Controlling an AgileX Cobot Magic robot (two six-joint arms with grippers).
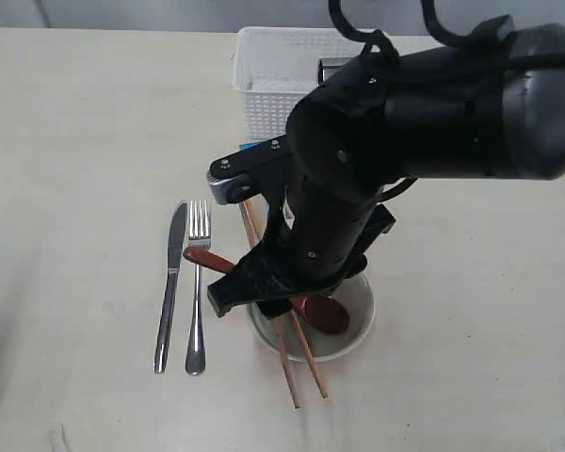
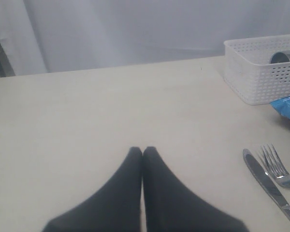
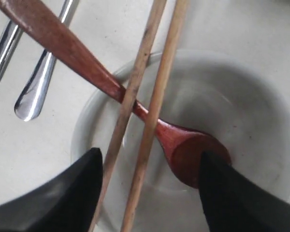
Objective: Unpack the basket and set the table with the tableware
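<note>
two chopsticks (image 3: 152, 106) lie across the bowl (image 3: 251, 96) over the red spoon (image 3: 82, 58); our right tool (image 3: 150, 193) gapes wide, holding nothing, our left tool (image 2: 142, 154) shut, empty. next we lift a chopstick from the bowl.

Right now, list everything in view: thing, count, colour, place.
basket: one, white, far side of table
cup: one, steel, inside basket
bag: one, blue, near basket
knife: one, steel, beside fork
fork: one, steel, beside bowl
bowl: one, off-white, near middle
spoon: one, dark red, head in bowl
chopsticks: two, wooden, across bowl
table: one, cream
left pincer: black, shut, empty
right pincer: black, open over bowl
</note>
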